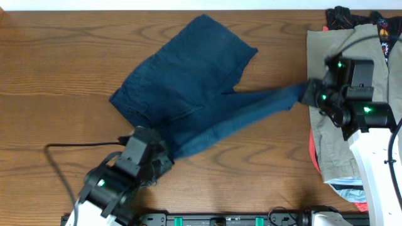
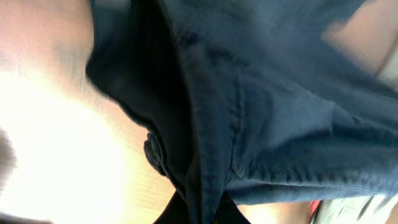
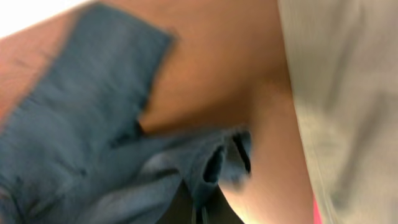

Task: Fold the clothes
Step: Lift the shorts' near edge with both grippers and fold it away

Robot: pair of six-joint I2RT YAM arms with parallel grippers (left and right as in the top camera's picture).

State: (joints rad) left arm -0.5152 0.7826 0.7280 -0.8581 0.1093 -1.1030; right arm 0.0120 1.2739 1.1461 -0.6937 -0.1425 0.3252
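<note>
a black cable (image 1: 63,147) hangs over the wooden worktop (image 1: 50,63) left of the navy shorts (image 1: 182,81) and runs toward the left arm. the left hand (image 1: 164,155) sits at the near-left corner of the shorts, its fingers pressed together on the cloth there. in the left wrist view the fabric gathers into a bunch that narrows between the two dark fingers (image 2: 166,214) at the bottom edge. a stitched seam runs up the cloth, and a small rounded lump, too blurred to name, sits just left of the fold. the shorts are spread over the middle of the worktop with the waist end to the left. one leg lies flat toward the far side, and the other extends as a long strip reaching to the right. the right hand (image 1: 306,94) is at the right tip of that strip, pinching the hem. in the right wrist view the blue cloth bunches into folds that run down between its fingers at the bottom of the picture, though that view is blurred and the fingertips are hard to make out. right of the shorts, under the right arm, a khaki garment (image 1: 326,53) lies flat, its left edge just beside the strip's tip; whether they touch i cannot tell. a black garment with red print (image 1: 342,16) peeks out past the khaki one's far edge, well to the right of the shorts.
</note>
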